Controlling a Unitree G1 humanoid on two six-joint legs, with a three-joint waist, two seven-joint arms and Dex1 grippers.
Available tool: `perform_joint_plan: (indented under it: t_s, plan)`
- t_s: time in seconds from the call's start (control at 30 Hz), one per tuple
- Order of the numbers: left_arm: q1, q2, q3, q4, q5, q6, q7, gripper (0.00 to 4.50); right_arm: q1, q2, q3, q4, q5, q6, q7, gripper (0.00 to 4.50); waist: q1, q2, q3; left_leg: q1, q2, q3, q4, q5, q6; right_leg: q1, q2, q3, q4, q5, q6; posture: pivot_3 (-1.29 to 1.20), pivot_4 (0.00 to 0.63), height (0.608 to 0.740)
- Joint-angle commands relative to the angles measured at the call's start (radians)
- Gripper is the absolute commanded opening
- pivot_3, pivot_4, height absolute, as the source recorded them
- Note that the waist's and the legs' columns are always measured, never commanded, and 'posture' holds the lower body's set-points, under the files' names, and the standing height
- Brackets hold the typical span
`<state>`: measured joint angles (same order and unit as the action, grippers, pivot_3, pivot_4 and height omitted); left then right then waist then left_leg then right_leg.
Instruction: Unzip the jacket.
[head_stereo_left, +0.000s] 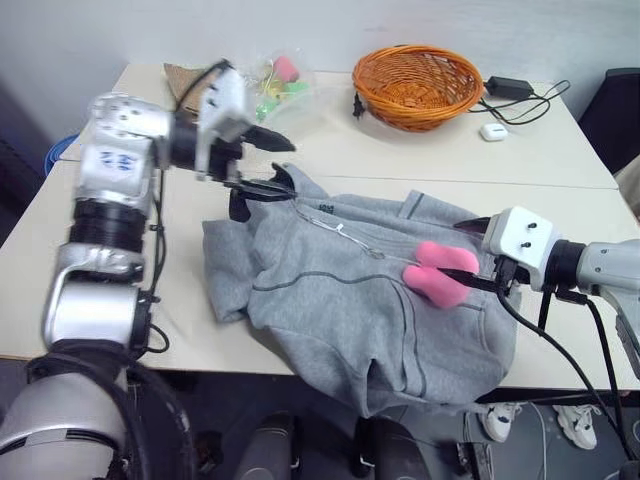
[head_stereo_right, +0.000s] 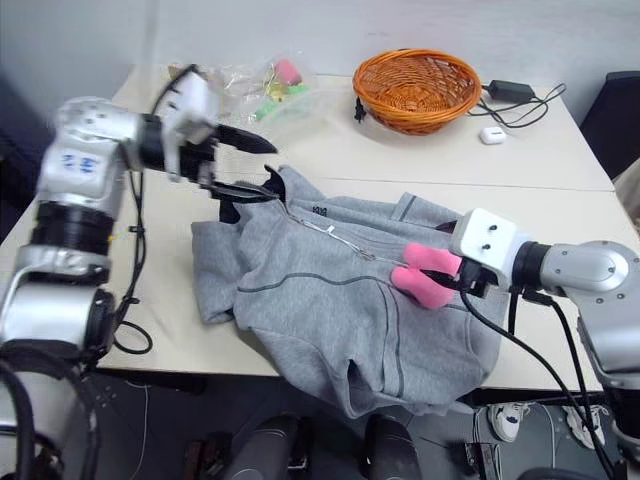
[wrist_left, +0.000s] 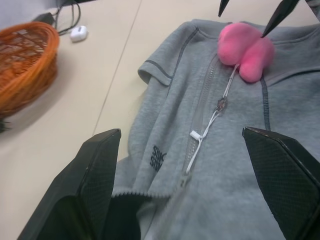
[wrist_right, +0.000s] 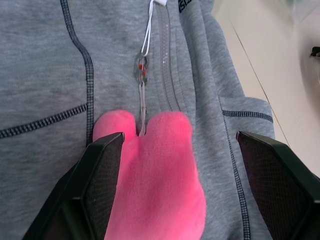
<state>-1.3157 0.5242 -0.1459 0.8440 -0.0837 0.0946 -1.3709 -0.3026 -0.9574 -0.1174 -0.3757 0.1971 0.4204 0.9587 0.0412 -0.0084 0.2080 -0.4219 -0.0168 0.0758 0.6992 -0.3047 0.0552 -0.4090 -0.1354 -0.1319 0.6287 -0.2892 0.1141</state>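
Contrasting head views — orange basket (head_stereo_left: 417, 85) beyond jacket (head_stereo_left: 350, 290)

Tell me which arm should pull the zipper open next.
Right, probably. The right gripper, jaws open, sits just beside the pink plush toy tied by a cord to the zipper of the light grey fleece jacket. The left gripper, also open, hovers over the collar.

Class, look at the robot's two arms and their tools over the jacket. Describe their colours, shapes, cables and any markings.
Both arms are silver-grey metal with rounded joint housings and black bands between segments. The left arm carries blue markings on its upper housing. Each ends in a white boxy wrist block; the right one shows two dark dots. The left tool and right tool each have two black tapering fingers with textured inner pads. Black cables run along both arms.
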Motion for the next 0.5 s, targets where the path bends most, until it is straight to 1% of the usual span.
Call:
perform_joint_plan:
  t_s: [0.03,0.07,0.13,0.17,0.27,0.3,0.37,0.5]
  plan:
    - [-0.079,-0.034,-0.037,0.152,0.073,-0.155,0.003,4.08,0.009,-0.001,-0.036,-0.056,0.011,0.018,-0.031,3.75,0.0,0.0,0.0,0.0,0.0,0.001,-0.001,0.0,0.0,0.0,0.0,0.0,-0.001,0.0,0.0,0.0,0.15,0.74]
    - [-0.089,-0.052,-0.043,0.193,0.084,-0.18,0.005,4.08,0.011,-0.002,-0.038,-0.062,0.013,0.024,-0.037,3.75,-0.002,0.0,0.0,0.0,0.0,0.001,-0.002,0.0,0.0,-0.001,0.0,0.0,-0.001,0.0,0.0,0.0,0.15,0.74]
    - [-0.093,-0.077,-0.069,0.261,0.125,-0.248,0.012,3.67,0.021,-0.003,-0.046,-0.075,0.016,0.034,-0.045,3.77,-0.004,0.0,0.0,0.0,0.0,0.001,-0.002,0.0,0.0,-0.001,0.0,0.0,-0.001,0.0,0.0,0.0,0.15,0.74]
    - [-0.092,-0.082,-0.079,0.288,0.143,-0.276,0.004,3.57,0.028,-0.005,-0.05,-0.083,0.016,0.039,-0.05,3.77,-0.006,0.0,0.0,0.0,0.0,0.001,-0.002,0.0,0.0,-0.001,0.0,0.0,-0.001,0.0,0.0,0.0,0.15,0.74]
    - [-0.099,-0.086,-0.076,0.346,0.156,-0.291,-0.037,2.71,0.051,-0.01,-0.063,-0.103,0.017,0.054,-0.061,3.77,-0.013,0.0,0.0,0.0,0.0,0.001,-0.002,0.0,0.0,-0.001,0.0,0.0,-0.001,0.0,0.0,0.0,0.15,0.74]
    - [-0.1,-0.085,-0.071,0.357,0.158,-0.291,-0.048,2.52,0.064,-0.012,-0.07,-0.109,0.018,0.058,-0.062,3.77,-0.014,0.0,0.0,0.0,0.0,0.001,-0.002,0.0,0.001,-0.001,0.0,0.0,-0.001,0.0,0.0,0.0,0.15,0.74]
    - [-0.094,-0.079,-0.072,0.372,0.167,-0.307,-0.073,2.52,0.087,-0.016,-0.082,-0.118,0.019,0.06,-0.064,3.77,-0.015,0.0,0.0,0.0,0.0,0.001,-0.002,0.0,0.001,-0.001,0.0,0.0,-0.001,0.0,0.0,0.0,0.15,0.74]
    - [-0.069,-0.069,-0.106,0.405,0.247,-0.381,0.027,2.52,0.112,-0.017,-0.086,-0.128,0.012,0.053,-0.071,3.77,-0.014,0.0,0.0,0.0,0.0,0.001,-0.002,-0.001,0.001,-0.001,0.0,0.0,-0.001,0.0,0.0,0.0,0.15,0.74]
